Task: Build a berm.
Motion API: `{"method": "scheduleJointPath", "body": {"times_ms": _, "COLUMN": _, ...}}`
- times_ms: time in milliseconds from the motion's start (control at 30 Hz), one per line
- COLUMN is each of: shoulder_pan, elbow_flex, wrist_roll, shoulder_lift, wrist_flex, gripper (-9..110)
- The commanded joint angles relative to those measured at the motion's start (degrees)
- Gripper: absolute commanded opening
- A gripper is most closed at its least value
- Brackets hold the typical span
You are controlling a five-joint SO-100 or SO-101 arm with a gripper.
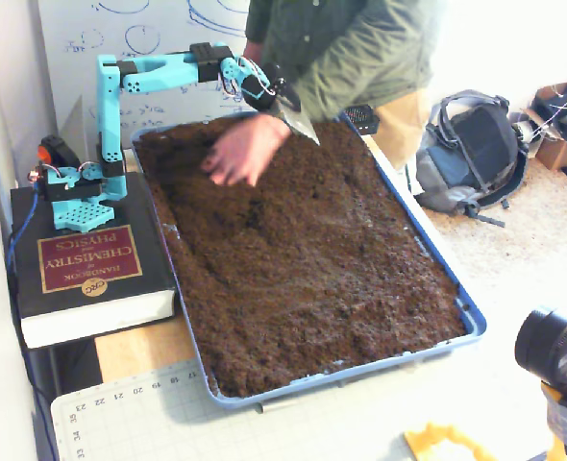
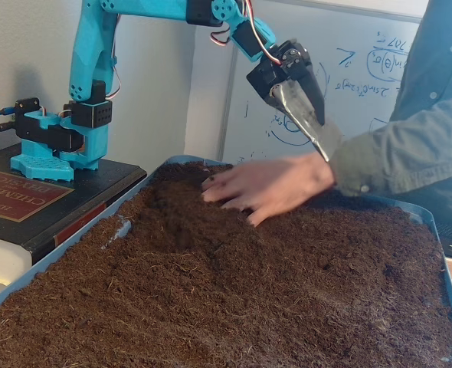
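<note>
arm: turquoise arm (image 1: 120, 86) stands on a chemistry handbook (image 1: 86, 264) left of the tray
gripper: metal scoop (image 1: 298, 117) raised above the soil at the far end
hand: person's hand (image 1: 243, 149) flat on the soil (image 1: 303, 250)
tray: blue tray (image 1: 471, 322) filled with brown soil

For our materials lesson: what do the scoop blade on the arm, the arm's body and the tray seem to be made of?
The scoop blade looks like thin bare metal: grey, with a dull sheen. The arm seems to be matte turquoise plastic, possibly 3D-printed, judging by its blocky shells. The tray looks like smooth moulded blue plastic with a rounded rim, filled with loose, crumbly brown soil.
</note>
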Motion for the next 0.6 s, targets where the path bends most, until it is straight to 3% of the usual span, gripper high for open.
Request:
{"method": "scheduleJointPath", "body": {"times_ms": 0, "shoulder_pan": 1.7, "elbow_flex": -3.4, "wrist_roll": -2.6, "shoulder_lift": 2.4, "wrist_flex": 3.2, "gripper": 1}}
{"method": "scheduleJointPath", "body": {"times_ms": 567, "shoulder_pan": 2.3, "elbow_flex": -3.2, "wrist_roll": -10.7, "shoulder_lift": 1.5, "wrist_flex": 41.3, "gripper": 1}}
